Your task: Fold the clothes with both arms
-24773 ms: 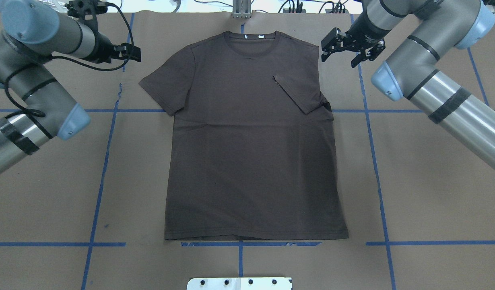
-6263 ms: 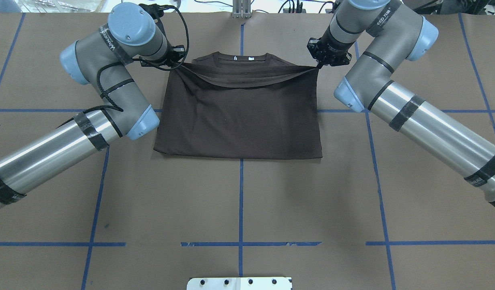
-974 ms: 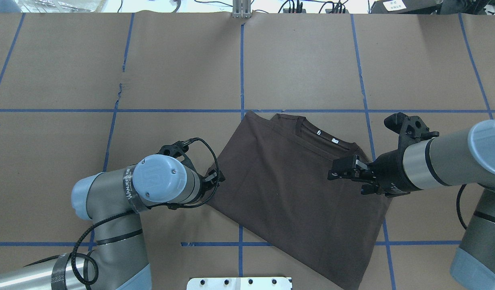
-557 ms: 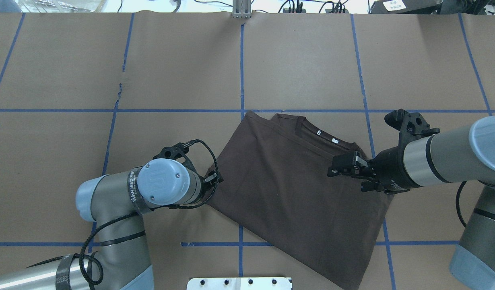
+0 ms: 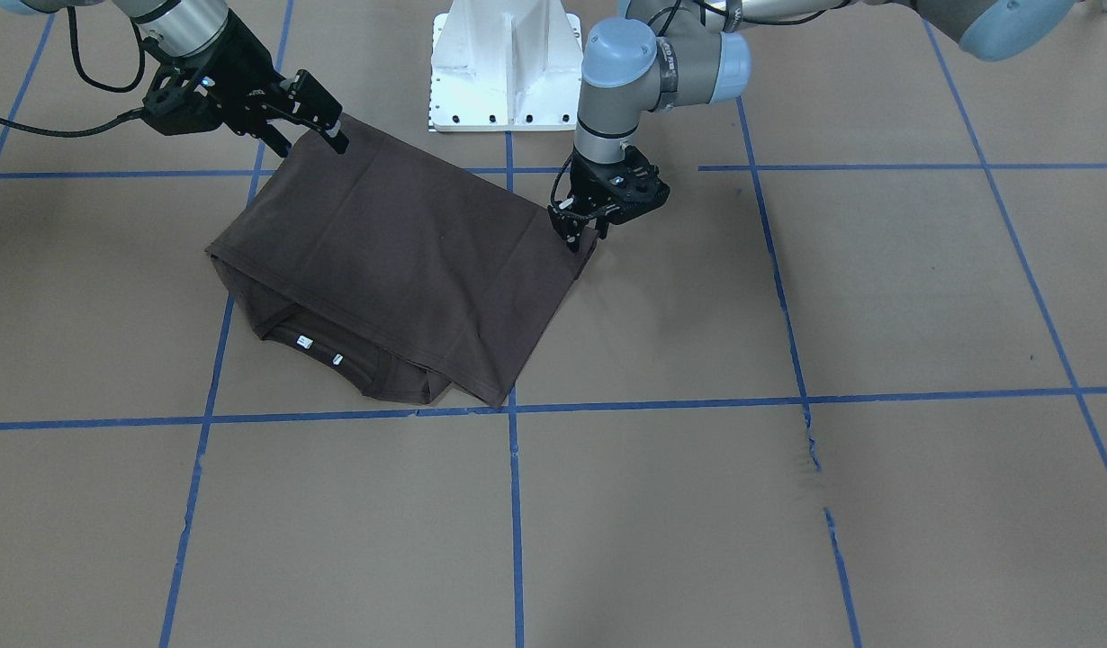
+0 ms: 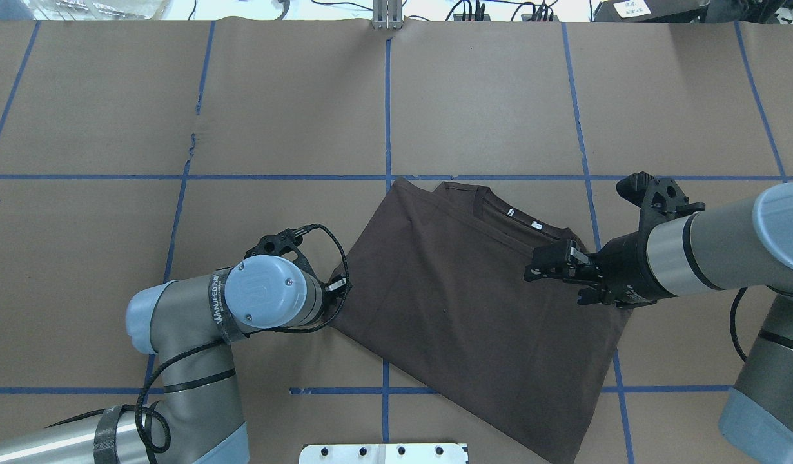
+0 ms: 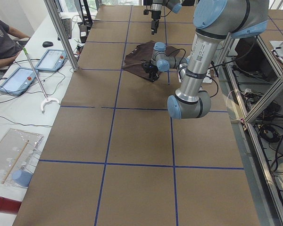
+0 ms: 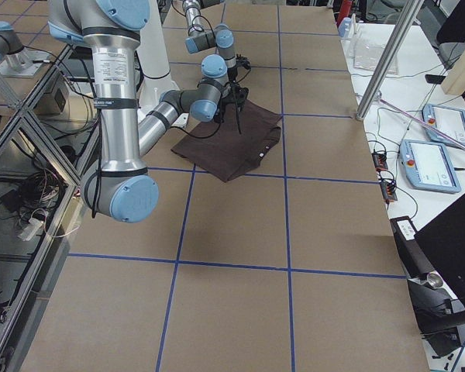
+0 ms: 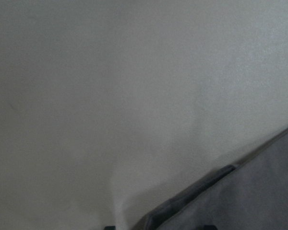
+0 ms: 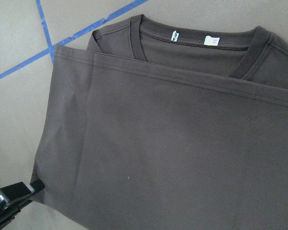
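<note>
— Starting with the front view: where is the T-shirt (image 5: pixel 400 261)?
— Left of centre, folded in half and lying skewed on the table (image 5: pixel 787 504), with the neck tags (image 5: pixel 305 341) near its lower edge. The left gripper (image 5: pixel 579 236) stands tip-down on the shirt's right-hand corner. The right gripper (image 5: pixel 315 117) hovers above the upper-left part.
— Overhead?
— The shirt sits low and right of centre. The right gripper's jaws are spread and empty, above the cloth and not on it. The left one is mostly hidden under the left arm (image 6: pixel 267 303).
— Side views?
— Too small to judge (they only show the shirt far up the table).
— Wrist cameras, then.
— The left one is close over the table. Two finger tips (image 9: pixel 111 227) at the bottom edge look parted, with the shirt's edge running between them, so I'd call it closing but not yet gripping. The right one looks down on the collar (image 10: pixel 138 43) and the stacked layers, with the left gripper at lower left.
— How to do this step well?
— I'd close the left gripper on the corner before moving it. And pinch every layer before the next fold.
</note>
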{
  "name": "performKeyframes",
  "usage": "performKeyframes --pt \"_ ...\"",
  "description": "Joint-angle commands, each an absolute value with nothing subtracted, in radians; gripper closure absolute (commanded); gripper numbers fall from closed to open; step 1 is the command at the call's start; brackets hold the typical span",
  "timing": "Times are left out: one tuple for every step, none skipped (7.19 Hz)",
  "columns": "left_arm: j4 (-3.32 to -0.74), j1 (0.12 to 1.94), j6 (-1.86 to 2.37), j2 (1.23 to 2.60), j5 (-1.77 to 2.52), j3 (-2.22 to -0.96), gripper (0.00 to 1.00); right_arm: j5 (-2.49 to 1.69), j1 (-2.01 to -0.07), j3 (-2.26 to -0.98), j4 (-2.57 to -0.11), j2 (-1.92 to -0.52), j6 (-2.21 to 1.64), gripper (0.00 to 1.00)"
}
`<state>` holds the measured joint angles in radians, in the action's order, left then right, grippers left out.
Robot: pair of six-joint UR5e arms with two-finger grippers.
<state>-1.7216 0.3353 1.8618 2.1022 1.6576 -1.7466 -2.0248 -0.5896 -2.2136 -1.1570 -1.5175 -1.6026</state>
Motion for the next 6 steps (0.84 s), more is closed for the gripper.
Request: performKeyframes --pt "-1.721 0.336 1.853 2.103 1.664 -1.758 1.00 -2.045 -0.601 -2.214 -1.158 -1.517 -1.601 0.00" --pt "-1.720 0.336 1.852 2.103 1.664 -1.759 1.00 -2.065 -0.615 -2.215 -1.158 -1.519 -1.601 0.00" --pt "-1.718 0.345 1.847 2.103 1.663 -1.759 1.00 -2.066 -0.615 -2.214 -1.158 -1.522 -1.601 0.00" --pt "-1.715 0.389 1.785 2.105 1.658 -1.752 1.00 -2.068 -0.615 -2.215 -1.158 -1.522 -1.601 0.00" --pt "-1.717 0.455 1.738 2.105 1.655 -1.714 1.00 -2.066 -0.615 -2.215 -1.158 -1.519 -1.603 0.00" --pt "-1.726 0.522 1.686 2.115 1.657 -1.665 1.00 -2.066 -0.615 -2.215 -1.158 -1.519 -1.603 0.00"
